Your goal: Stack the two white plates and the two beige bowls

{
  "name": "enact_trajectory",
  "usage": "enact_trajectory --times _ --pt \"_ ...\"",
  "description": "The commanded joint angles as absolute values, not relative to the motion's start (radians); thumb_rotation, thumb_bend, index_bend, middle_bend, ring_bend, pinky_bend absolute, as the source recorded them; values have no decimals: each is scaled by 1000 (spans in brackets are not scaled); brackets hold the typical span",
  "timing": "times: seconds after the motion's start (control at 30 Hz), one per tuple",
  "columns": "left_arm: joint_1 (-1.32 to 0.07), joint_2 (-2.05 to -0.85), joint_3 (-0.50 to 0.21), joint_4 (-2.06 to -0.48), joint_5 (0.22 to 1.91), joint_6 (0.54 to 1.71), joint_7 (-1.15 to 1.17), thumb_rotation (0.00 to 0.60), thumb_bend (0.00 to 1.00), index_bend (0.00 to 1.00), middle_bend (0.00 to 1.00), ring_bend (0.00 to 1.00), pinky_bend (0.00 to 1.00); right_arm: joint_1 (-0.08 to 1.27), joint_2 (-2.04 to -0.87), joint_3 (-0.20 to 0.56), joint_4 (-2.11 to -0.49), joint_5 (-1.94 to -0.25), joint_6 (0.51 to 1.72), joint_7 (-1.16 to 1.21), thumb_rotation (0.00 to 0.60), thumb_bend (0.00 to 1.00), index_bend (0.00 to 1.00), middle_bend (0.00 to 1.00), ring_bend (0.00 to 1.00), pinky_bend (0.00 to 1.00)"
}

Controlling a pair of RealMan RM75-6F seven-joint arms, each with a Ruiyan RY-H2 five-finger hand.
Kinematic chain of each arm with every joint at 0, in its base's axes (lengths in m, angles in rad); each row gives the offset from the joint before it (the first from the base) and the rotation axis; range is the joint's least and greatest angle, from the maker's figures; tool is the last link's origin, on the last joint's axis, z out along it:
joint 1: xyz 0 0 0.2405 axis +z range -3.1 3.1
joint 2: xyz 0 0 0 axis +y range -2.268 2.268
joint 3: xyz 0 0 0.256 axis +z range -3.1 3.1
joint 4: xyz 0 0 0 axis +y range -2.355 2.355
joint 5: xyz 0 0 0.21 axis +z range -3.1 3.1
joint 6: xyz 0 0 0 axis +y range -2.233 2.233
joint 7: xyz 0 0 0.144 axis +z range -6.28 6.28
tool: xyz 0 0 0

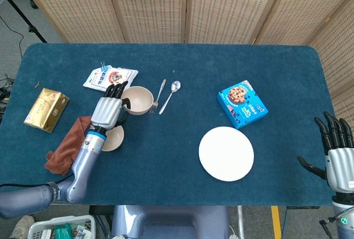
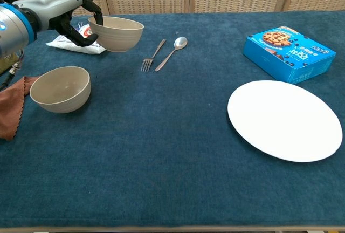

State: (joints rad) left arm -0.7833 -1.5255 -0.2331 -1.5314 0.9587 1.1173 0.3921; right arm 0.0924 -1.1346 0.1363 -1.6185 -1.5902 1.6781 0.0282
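**Bowl off the desk in my left hand**

My left hand (image 2: 75, 14) held one beige bowl (image 2: 116, 32) by its rim, fingers (image 1: 115, 91) curled over the edge, and the bowl hung in the air above the desk (image 2: 172, 152), clear of the blue cloth. The second beige bowl (image 2: 60, 88) sat on the desk nearer the front edge, toward the left side, just beside a brown rag (image 2: 11, 106). A fork (image 2: 152, 56) and spoon (image 2: 173, 50) lay side by side near the raised bowl. One white plate (image 2: 284, 120) rested toward the front right of the desk, with a blue cookie box (image 2: 288, 52) behind it. My right hand (image 1: 336, 150) was past the desk's right edge, fingers spread wide and holding nothing.
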Motion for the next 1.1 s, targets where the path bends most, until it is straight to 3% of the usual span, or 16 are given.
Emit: enact_trajectory --times 0.03,0.27,0.37,0.5,1.1 --pt "-741 -1470 -204 -1596 1024 1151 352 600 521 783 0 0 0 91 -1134 134 -1622 -1596 1681 26 600 0 0 0 0 0" --pt "-602 -1306 -77 -1732 1261 1262 224 600 516 793 0 0 0 86 -1133 128 -1635 -1617 1690 18 600 0 0 0 0 0" --pt "-537 -1277 -14 -1717 1334 1299 154 600 515 793 0 0 0 83 -1131 127 -1639 -1624 1696 19 600 0 0 0 0 0" --pt "-493 -1291 17 -1651 1383 1319 60 600 515 797 0 0 0 80 -1129 124 -1644 -1632 1700 20 600 0 0 0 0 0" --pt "-453 -1368 15 -1524 1452 1283 -5 600 514 797 0 0 0 78 -1129 127 -1645 -1628 1692 19 600 0 0 0 0 0"
